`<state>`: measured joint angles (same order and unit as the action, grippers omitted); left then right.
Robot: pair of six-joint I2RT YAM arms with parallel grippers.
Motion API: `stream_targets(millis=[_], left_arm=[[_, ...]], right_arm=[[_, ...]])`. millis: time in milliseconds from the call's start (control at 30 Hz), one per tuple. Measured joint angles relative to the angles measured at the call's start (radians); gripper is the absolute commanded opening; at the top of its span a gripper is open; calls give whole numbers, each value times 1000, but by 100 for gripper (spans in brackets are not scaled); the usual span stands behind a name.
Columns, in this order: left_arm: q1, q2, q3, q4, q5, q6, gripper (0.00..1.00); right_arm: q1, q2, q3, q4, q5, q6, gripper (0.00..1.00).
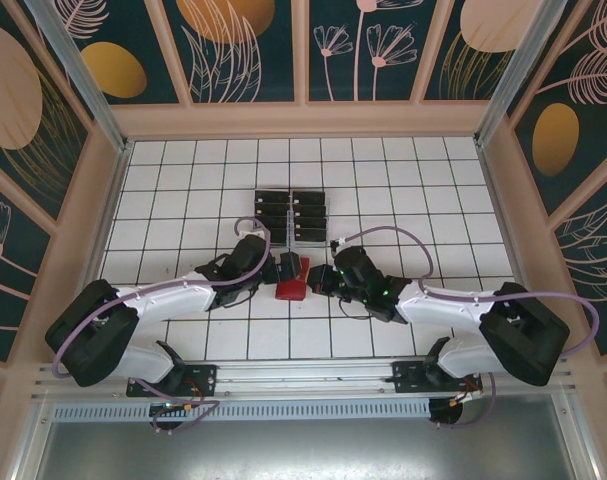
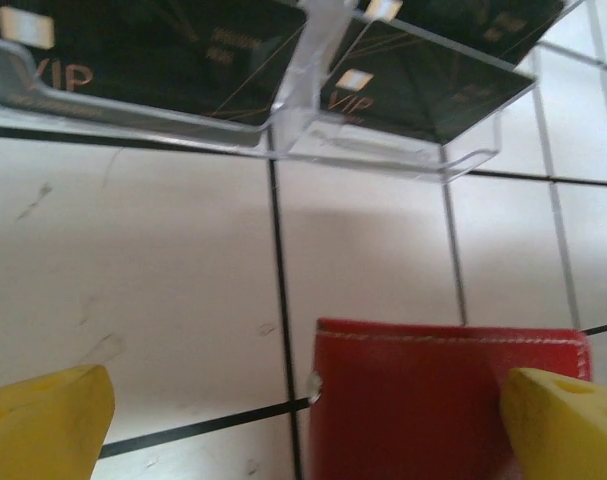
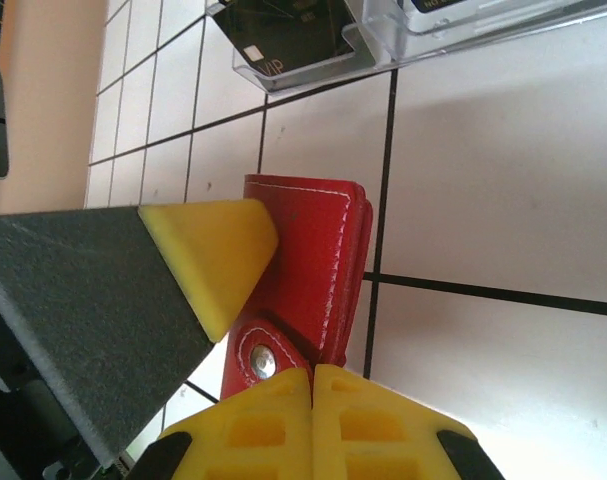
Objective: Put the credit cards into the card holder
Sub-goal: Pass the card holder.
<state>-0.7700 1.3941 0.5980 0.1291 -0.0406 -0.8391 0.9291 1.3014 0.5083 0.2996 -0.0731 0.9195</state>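
Observation:
The red card holder [image 1: 291, 286] sits mid-table between my two grippers. My left gripper [image 1: 281, 274] is open wide; its yellow fingertips [image 2: 43, 420] straddle the card holder [image 2: 433, 400], which lies closer to the right-hand tip. My right gripper [image 3: 313, 392] is shut, its tips pinching the near edge of the card holder [image 3: 313, 250] beside the snap tab [image 3: 263, 360]. In the top view the right gripper [image 1: 317, 283] touches the card holder's right side. The black credit cards [image 1: 291, 212] stay in the clear rack [image 2: 383, 150] just behind.
One finger of the left gripper [image 3: 208, 255] presses close to the card holder's left face in the right wrist view. Beige walls [image 1: 93, 230] fence the white tiled table [image 1: 433, 200] on three sides, with open tiles left and right of the rack.

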Motion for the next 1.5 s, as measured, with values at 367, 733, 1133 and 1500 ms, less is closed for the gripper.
stream_targets(millis=[367,733,1133,1500], left_arm=[[48,-76,-117,271,112,-121,99],[64,-78,-223,505,214,-228,93],[64,-89,-260,604,244,-257,64],[65,-89,-262,630,254,-256,25]], right_arm=[[0,-25,0,-3,-12,4,0],[0,-35,0,12,-34,12,0],[-2,-36,0,19,-34,16,0],[-6,-36,0,27,-41,26,0]])
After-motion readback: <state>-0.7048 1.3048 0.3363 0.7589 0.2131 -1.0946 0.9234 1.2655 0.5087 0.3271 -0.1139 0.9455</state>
